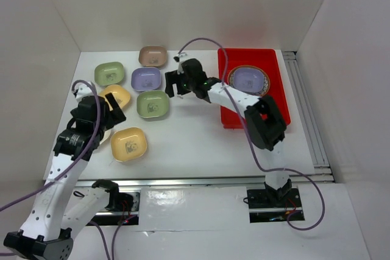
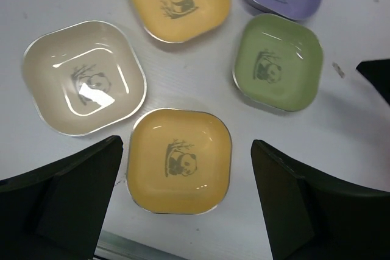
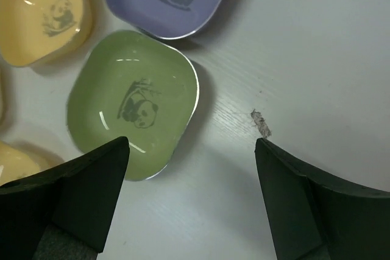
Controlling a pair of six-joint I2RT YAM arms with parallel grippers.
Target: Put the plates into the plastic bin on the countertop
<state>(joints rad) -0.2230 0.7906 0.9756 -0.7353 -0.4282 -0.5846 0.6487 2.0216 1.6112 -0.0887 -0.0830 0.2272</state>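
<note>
The countertop (image 1: 201, 144) is a flat, matte white surface boxed in by plain white walls (image 1: 201, 4), with a metal rail (image 1: 304, 114) along its right edge.

The red bin (image 1: 256, 58), a glossy, shallow-walled rectangle, sits at the far right, close to the rail. In it lies the round plate (image 1: 248, 80), brown-rimmed with a lilac dish on it; the top view is too coarse to show its pattern.

All the small dishes are rounded squares, glazed and shiny, each with a panda print. All but the one on the plate cluster on the left, outside the bin:
- the tan-pink dish (image 1: 152, 56), farthest back
- the far green dish (image 1: 109, 73)
- the other lilac dish (image 1: 146, 79)
- the far yellow dish (image 1: 116, 95), partly under the left arm
- the near green dish (image 1: 152, 105)
- the near yellow dish (image 1: 128, 144)

The cream dish (image 2: 84, 77) shows whole only in the left wrist view — the arm hides most of it from above.

A broad bare strip of countertop separates these dishes from the bin.

The left gripper (image 2: 186, 147) has its jaws spread wide, with nothing between them.

The right gripper (image 3: 192, 150) is also spread and holds nothing. It sits over the near green dish's right rim and the bare surface beside it.

Both wrist views show a small grey scuff (image 3: 262, 123) on the white surface.
</note>
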